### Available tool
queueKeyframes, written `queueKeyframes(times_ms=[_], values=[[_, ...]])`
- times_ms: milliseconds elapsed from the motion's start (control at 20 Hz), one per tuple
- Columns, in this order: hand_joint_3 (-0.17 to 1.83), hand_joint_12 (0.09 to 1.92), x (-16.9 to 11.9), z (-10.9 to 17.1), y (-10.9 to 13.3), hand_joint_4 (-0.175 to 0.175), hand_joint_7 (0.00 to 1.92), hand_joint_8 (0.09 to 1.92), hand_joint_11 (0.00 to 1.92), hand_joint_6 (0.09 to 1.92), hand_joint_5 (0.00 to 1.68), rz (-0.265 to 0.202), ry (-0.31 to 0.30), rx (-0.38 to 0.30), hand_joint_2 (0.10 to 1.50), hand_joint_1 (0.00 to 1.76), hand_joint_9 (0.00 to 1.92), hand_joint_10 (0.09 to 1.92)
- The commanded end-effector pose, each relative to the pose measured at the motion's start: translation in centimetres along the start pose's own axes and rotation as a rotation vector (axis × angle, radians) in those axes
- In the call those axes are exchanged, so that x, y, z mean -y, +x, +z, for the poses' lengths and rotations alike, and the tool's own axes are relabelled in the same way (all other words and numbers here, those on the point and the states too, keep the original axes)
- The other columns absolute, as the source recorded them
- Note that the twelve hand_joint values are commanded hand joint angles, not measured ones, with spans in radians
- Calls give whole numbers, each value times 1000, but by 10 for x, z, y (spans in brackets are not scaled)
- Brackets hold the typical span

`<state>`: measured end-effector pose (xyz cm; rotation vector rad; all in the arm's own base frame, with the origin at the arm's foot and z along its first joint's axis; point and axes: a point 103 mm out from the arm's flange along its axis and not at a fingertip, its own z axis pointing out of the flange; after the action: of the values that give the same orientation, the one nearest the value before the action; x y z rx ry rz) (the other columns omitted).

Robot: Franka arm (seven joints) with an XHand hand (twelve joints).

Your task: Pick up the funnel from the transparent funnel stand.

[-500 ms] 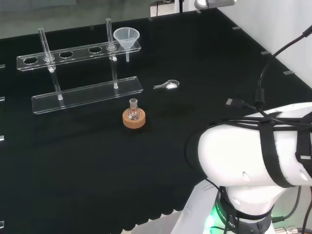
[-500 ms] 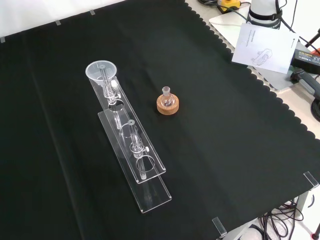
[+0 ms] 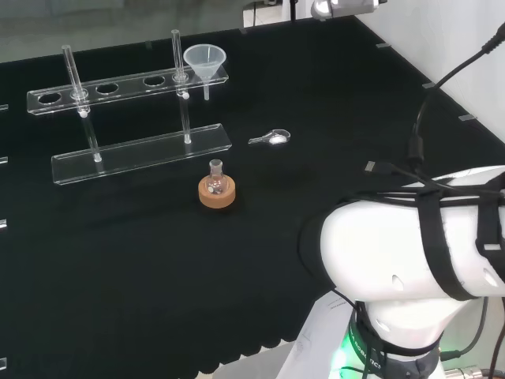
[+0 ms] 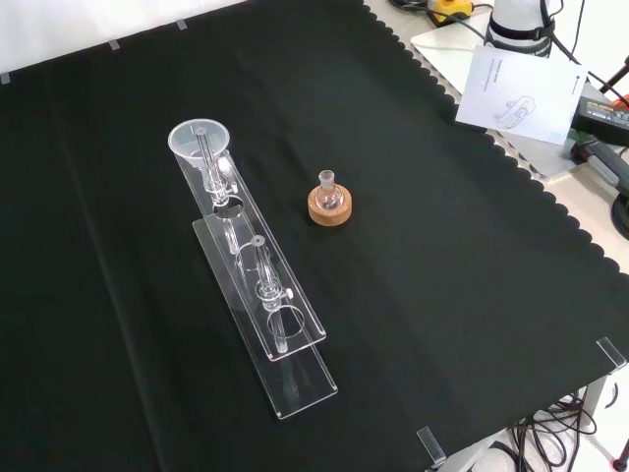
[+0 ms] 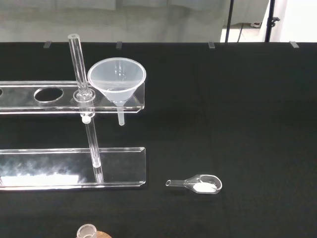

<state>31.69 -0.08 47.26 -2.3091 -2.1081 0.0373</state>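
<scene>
The funnel [image 3: 204, 61] sits upright in the end hole of the clear stand [image 3: 126, 87], at the right end of the upper rail in the head view; its cone rests on the rail and its stem hangs below, clear of the base plate. In the front view the funnel [image 4: 200, 140] is at the far end of the stand [image 4: 257, 285], and in the wrist view the funnel [image 5: 117, 79] stands just beside 1 of the upright posts [image 5: 79, 64], with its stem ending above the black cloth [image 5: 237, 124].

The stand has an upper rail with round holes, carried on 2 upright posts above a flat base plate [image 3: 142, 152]. The other holes visible in the rail look unoccupied.

A small glass flask [image 3: 215, 181] stands in a cork ring [image 3: 216, 194] on the cloth, near the front of the stand in the head view and well apart from the funnel. A small clear scoop [image 3: 271, 138] with a little white powder in its bowl lies on the cloth to the right of the base plate in the head view, apart from stand and flask; the wrist view shows the scoop [image 5: 197, 185] lying flat.

The arm's white link [image 3: 410, 260] occupies the lower right of the head view. The state of the hand: cannot tell whether its fingers are spread or closed
</scene>
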Motion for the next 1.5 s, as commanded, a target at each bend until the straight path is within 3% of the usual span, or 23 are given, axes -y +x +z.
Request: queueKeyframes(times_ms=[50,400,750,1300,1500], values=[[335,1350,3,-11,4,51,0,165,0,87,142,13,-27,11,1198,0,55,646],[335,1351,-14,-4,5,49,0,168,0,87,145,54,2,16,1200,0,60,641],[336,1356,-50,23,7,44,0,172,0,87,157,70,60,34,1208,0,64,636],[329,1369,-155,60,14,34,10,189,0,87,166,30,154,42,1212,0,75,631],[296,1372,-181,76,24,23,5,202,0,87,158,-5,173,63,1158,101,79,634]])
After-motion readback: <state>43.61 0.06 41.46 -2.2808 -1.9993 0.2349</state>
